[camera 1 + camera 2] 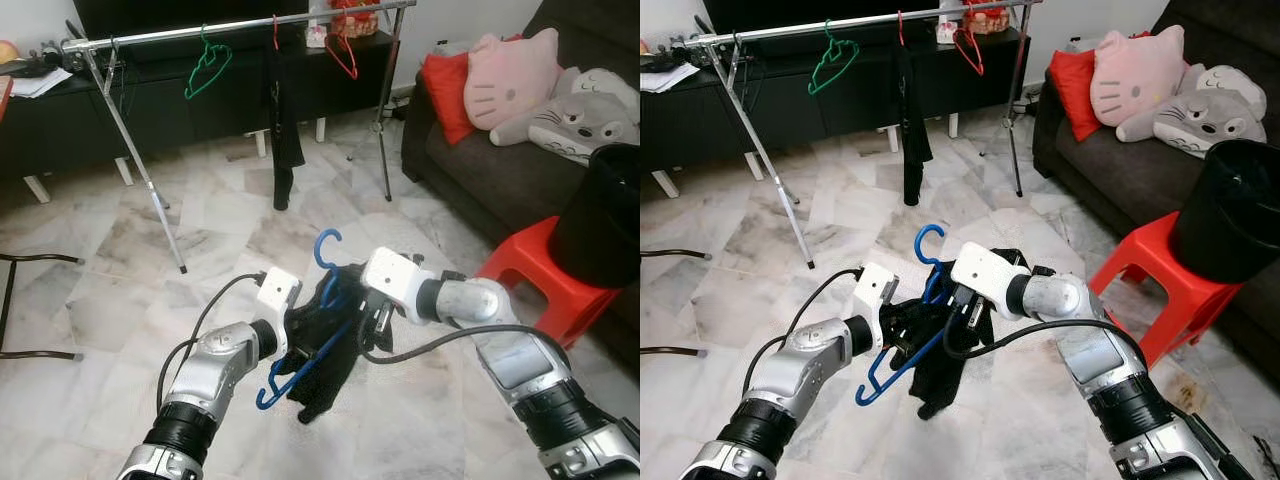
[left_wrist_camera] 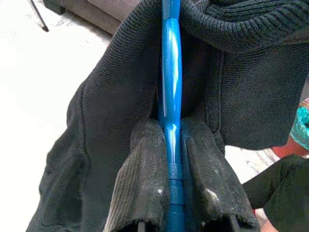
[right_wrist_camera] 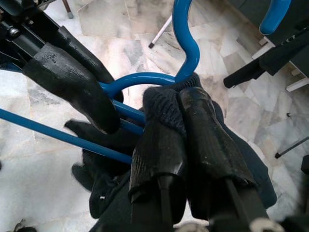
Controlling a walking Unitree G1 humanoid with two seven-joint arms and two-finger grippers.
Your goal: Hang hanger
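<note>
Grippers meet over marble floor [image 1: 120, 290]: left gripper [image 2: 173, 159] pinches the blue hanger [image 1: 300, 368], right gripper [image 3: 186, 113] clamps the black garment [image 1: 330, 375] by its hook.

Rack [image 1: 230, 28] spans upper frame; sofa [image 1: 500, 170] upper right, stool [image 1: 545, 270] before it. Hanger [image 1: 325, 300] with garment [image 1: 330, 360], apparently draped, lower centre between left gripper [image 1: 295, 335] and right gripper [image 1: 378, 318].

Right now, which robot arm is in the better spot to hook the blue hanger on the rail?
Probably the right. The left gripper is shut on the blue hanger bar itself, but farther from the hook. The right gripper pinches the black garment near the neck. The rail stands farther ahead.
</note>
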